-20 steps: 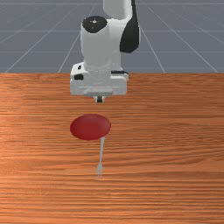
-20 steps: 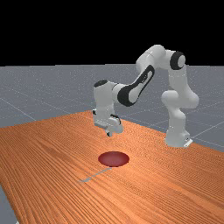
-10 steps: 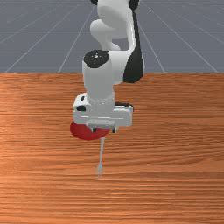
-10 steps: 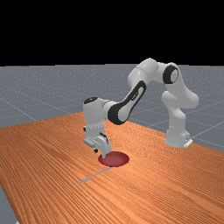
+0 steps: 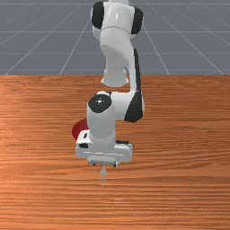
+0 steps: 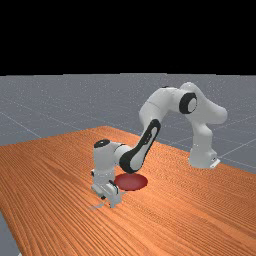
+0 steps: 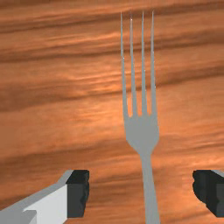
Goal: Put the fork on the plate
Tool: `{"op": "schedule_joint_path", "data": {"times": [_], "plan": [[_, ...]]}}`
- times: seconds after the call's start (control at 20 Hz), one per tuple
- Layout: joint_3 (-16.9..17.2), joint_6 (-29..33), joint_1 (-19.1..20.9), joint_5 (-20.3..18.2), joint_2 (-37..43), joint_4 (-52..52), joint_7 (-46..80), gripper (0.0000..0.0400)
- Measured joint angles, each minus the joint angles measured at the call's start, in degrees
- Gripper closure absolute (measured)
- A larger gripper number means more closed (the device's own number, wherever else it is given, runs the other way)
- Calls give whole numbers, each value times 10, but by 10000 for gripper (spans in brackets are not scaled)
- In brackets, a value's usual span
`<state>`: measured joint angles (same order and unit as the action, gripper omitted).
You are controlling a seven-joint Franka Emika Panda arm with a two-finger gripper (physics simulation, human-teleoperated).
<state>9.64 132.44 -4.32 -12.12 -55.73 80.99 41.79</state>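
Fingers [image 7: 78, 194] spread, the end effector [image 7: 142, 192] hung above the fork [image 5: 103, 172]. Probably light, stiff and slick, it wanted pinching across the handle [image 7: 150, 192], just behind the head [image 7: 142, 131].

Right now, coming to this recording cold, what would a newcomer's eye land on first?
Probably the big white and grey arm, reaching from the far view's right over the orange-brown table. Next comes the deep red plate, just to the far view's right of the lowered hand. In the wrist view, the grey fork stands out, its handle between the open gripper's two dark fingertips.
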Motion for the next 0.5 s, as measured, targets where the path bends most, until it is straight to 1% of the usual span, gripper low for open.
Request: {"op": "schedule_joint_path", "data": {"times": [0.05, 0.15, 0.25, 0.4, 0.45, 0.5], "plan": [[-1, -1, 1, 1, -1, -2, 3, 39], [-2, 1, 3, 2, -3, -5, 4, 64], [-2, 1, 7, 3, -3, -6, 4, 126], [-3, 6, 10, 4, -1, -2, 3, 146], [-3, 8, 9, 4, 0, 0, 4, 224], [-3, 10, 6, 4, 4, 6, 6, 292]]}}
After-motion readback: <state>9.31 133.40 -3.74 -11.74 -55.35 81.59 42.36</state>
